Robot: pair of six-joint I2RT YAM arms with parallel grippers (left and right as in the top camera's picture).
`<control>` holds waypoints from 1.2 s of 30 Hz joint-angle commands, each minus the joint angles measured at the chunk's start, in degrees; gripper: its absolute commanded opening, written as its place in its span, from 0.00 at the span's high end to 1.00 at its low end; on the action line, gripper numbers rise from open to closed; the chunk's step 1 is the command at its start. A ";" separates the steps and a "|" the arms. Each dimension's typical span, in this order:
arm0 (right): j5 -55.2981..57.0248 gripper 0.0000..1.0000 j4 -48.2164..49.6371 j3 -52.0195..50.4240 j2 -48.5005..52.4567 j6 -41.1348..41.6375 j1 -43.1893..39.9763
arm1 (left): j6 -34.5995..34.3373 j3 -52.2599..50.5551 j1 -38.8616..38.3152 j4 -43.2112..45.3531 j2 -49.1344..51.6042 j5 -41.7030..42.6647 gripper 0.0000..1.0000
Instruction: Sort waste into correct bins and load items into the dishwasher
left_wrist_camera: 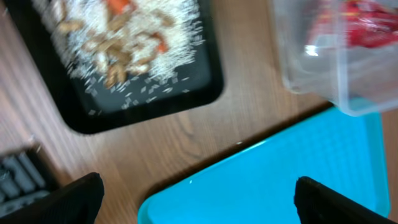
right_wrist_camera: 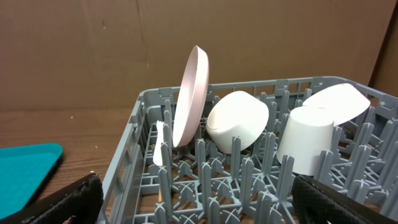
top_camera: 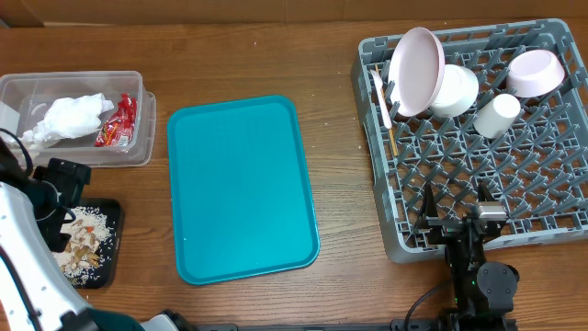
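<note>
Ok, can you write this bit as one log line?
tub: napkins, wrapper | black tray: scraps | rack: plate, bowl, pink bowl, cup | teal tray: bare | jaws: both open, empty

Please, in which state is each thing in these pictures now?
plate: standing on edge in dish rack
white bowl: tilted on its side
pinkish bowl: tilted
cup: tilted
clear tub: holds napkins and red wrapper
black tray: holds food scraps
teal tray: nothing on it
left claw: open
right claw: open

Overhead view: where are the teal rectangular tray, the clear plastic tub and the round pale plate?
Teal rectangular tray (top_camera: 241,188): overhead view, bare centre.
Clear plastic tub (top_camera: 78,153): overhead view, front wall.
Round pale plate (top_camera: 416,72): overhead view, upturned face.
</note>
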 commanded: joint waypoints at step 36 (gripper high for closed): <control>-0.39 0.00 0.39 -0.61 -0.46 -0.22 0.33 | 20.76 -72.43 -27.80 71.69 -64.57 6.29 0.00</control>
